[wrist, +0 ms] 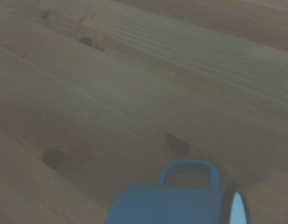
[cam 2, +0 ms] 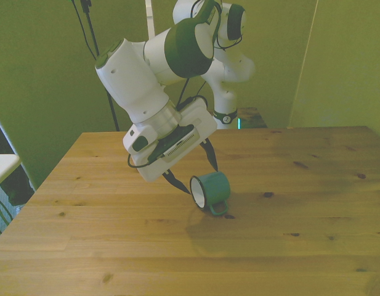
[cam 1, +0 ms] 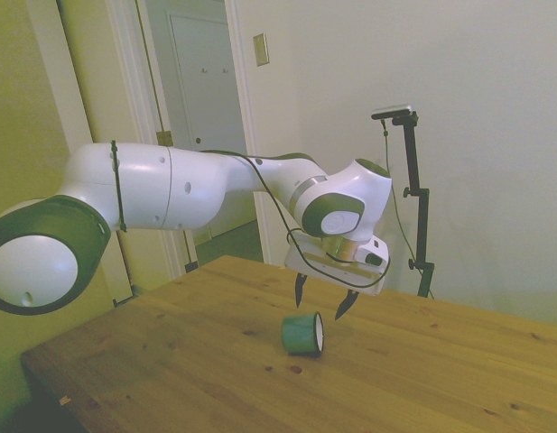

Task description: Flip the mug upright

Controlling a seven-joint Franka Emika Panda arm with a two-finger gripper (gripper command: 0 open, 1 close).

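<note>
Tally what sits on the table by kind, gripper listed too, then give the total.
Mug: 1, teal, lying on its side on the table.
Gripper: 1, open, tilted over the mug.
Total: 2.

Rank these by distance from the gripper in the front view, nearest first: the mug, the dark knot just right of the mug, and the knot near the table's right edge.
1. The mug, lying on its side directly under the gripper.
2. The dark knot, on the table just to the front view's right of the mug.
3. The far knot, near the table's edge on the front view's right.
</note>
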